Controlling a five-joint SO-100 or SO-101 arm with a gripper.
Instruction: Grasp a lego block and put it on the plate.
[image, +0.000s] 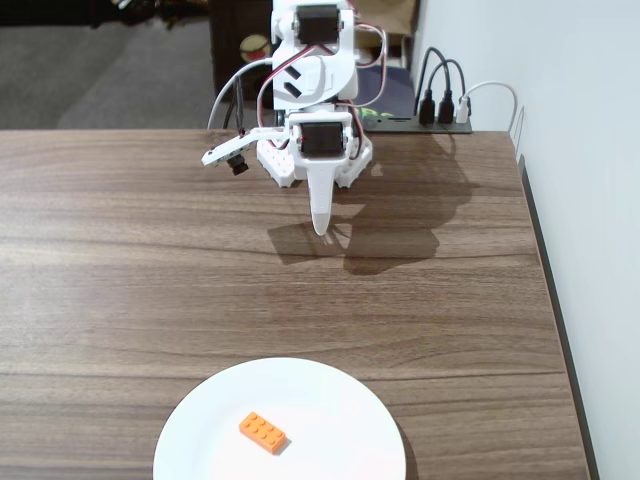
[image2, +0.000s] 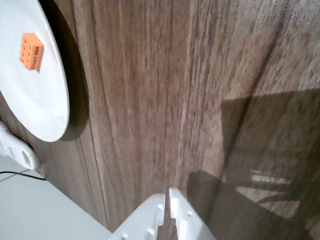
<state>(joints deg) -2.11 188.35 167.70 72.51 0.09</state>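
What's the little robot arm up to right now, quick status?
Gripper shut, empty, above bare table. Lego block lying on the plate, apart from the arm. Nothing in the way.

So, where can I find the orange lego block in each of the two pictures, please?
Fixed view: the lego block lies near the bottom edge, a little left of centre, on the plate.
Wrist view: the lego block is in the top left corner, on the plate.
Shared landmark: the white plate under the block; the hand is far from it, over bare wood.
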